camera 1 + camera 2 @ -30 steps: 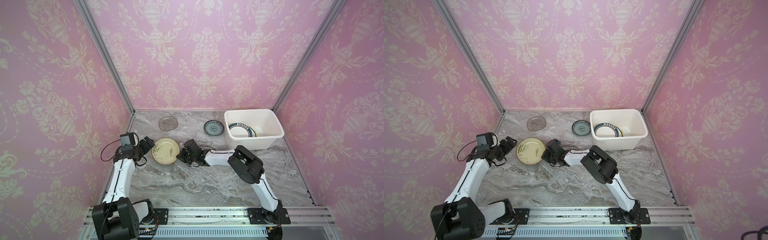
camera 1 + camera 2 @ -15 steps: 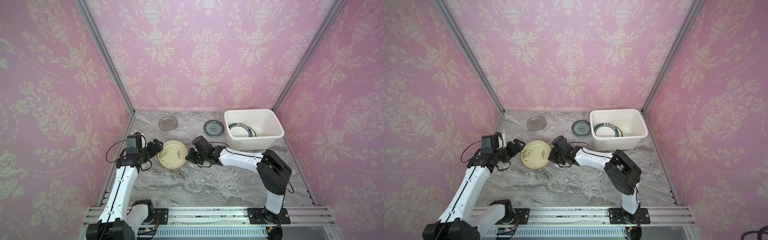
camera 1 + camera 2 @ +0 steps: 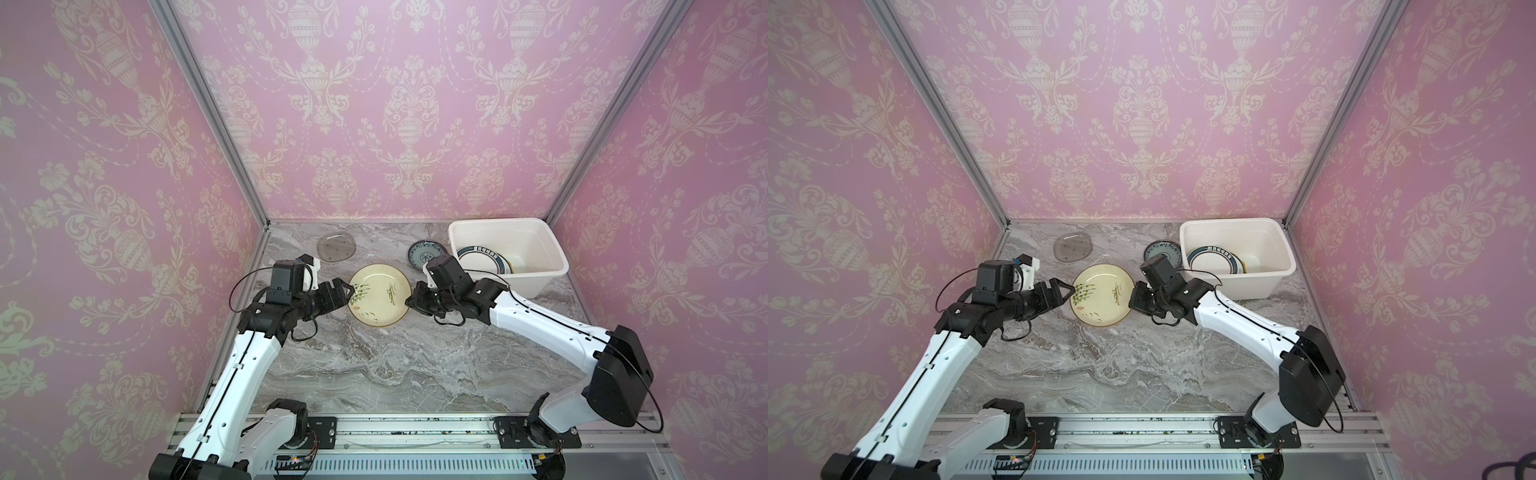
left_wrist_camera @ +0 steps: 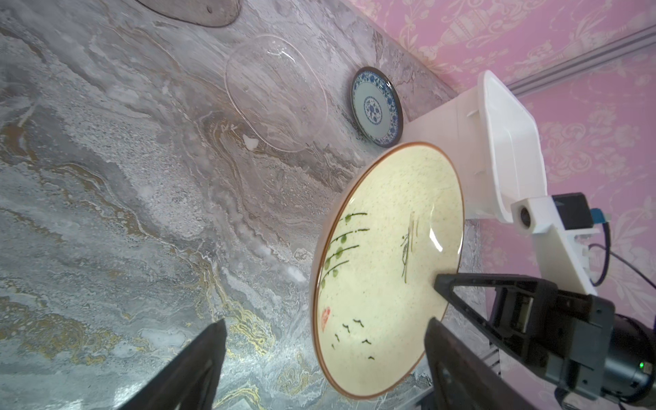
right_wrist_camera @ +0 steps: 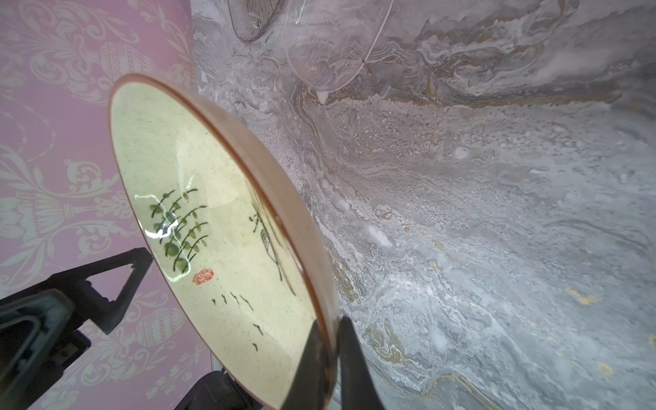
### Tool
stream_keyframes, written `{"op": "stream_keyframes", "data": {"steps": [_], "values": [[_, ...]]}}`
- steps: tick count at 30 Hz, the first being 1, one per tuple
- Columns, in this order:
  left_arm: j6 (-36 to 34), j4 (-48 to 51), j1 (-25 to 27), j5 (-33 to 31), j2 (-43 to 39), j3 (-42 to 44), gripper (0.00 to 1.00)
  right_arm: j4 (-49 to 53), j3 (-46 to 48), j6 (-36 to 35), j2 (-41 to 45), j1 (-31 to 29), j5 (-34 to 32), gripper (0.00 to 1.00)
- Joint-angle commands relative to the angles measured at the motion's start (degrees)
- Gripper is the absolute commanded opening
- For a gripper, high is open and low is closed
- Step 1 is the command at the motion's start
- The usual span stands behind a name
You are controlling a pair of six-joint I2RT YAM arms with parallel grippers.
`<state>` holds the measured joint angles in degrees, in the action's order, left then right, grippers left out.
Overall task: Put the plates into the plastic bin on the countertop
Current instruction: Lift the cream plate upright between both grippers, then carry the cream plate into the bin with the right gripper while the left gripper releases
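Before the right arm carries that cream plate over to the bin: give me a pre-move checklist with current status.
1. Right tool shut on the rim of the cream sprig plate: ok.
2. Left tool open, not gripping: ok.
3. Left tool's tips clear of that plate's opposite rim: cannot tell; they sit right at it.
4. White plastic bin has room: ok; a dark-rimmed plate leans inside, with space beside it.
5. Route to the bin: probably ok; the blue-patterned plate lies flat on the countertop beside the bin's wall.
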<state>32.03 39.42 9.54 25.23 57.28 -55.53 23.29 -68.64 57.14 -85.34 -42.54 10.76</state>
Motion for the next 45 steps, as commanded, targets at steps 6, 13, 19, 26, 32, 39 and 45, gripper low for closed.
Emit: {"op": "stream_keyframes", "data": {"steps": [6, 13, 19, 26, 32, 39, 45], "values": [[-0.69, 0.36, 9.84, 1.36, 5.70, -3.17, 0.73, -0.83, 0.58, -2.92, 7.30, 0.97, 2.95, 0.00], [2.20, -2.60, 13.54, -1.16, 7.16, -4.47, 0.48, -2.16, 5.19, -1.52, 11.18, 1.66, 2.61, 0.00], [8.15, -9.27, 15.11, -1.20, 5.31, -0.82, 0.31, -4.45, 7.12, -0.18, 12.56, 2.21, 2.94, 0.00], [10.53, -11.33, 16.60, -1.59, 5.39, 0.24, 0.10, -5.69, 7.19, -0.05, 12.39, 2.82, 3.80, 0.00], [20.09, -20.33, 17.74, -1.25, 4.10, 4.25, 0.00, -8.20, 8.08, 0.04, 13.38, 3.77, 5.15, 0.07], [34.78, -35.14, 21.57, -4.20, 2.88, 9.14, 0.00, -17.06, 12.27, 2.79, 14.41, 3.57, 7.79, 0.36], [35.12, -34.05, 24.22, -6.21, 4.82, 5.91, 0.00, -19.34, 13.34, 3.15, 15.19, 2.73, 5.78, 0.28]]}}
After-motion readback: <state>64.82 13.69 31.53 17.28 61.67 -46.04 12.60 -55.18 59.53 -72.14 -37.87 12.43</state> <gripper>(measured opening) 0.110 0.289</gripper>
